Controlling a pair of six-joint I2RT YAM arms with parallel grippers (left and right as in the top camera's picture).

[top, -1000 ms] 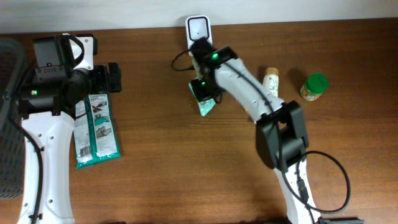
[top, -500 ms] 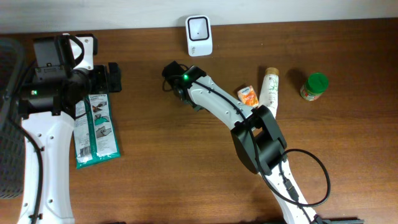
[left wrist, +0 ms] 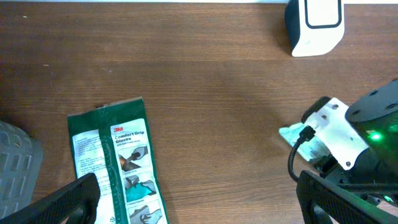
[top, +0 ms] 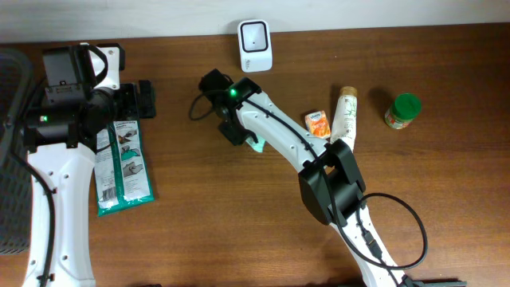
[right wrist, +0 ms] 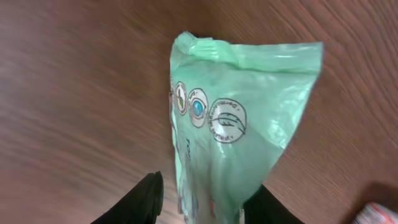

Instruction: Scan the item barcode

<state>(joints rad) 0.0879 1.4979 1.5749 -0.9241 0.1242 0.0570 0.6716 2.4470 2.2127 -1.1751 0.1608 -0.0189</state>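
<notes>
A pale green plastic pouch (right wrist: 242,124) with round printed logos lies on the wooden table between the fingers of my right gripper (right wrist: 202,202). The jaws stand parted, with a gap showing between the left finger and the pouch. From overhead, only a corner of the pouch (top: 256,145) shows beside the right gripper (top: 235,131), in front of the white barcode scanner (top: 254,35). No barcode is visible. My left gripper (left wrist: 199,205) hangs wide open and empty above the table's left side, looking towards the scanner (left wrist: 314,25) and the pouch (left wrist: 292,134).
A green and white glove packet (top: 121,167) lies flat at the left. To the right lie an orange box (top: 318,123), a white tube (top: 347,112) and a green-lidded jar (top: 403,111). A dark basket (top: 12,159) stands at the far left edge.
My right arm has carried the pouch away from the scanner, leftwards and towards the table's middle. Its jaws have come apart from the pouch. The left arm has not moved.
</notes>
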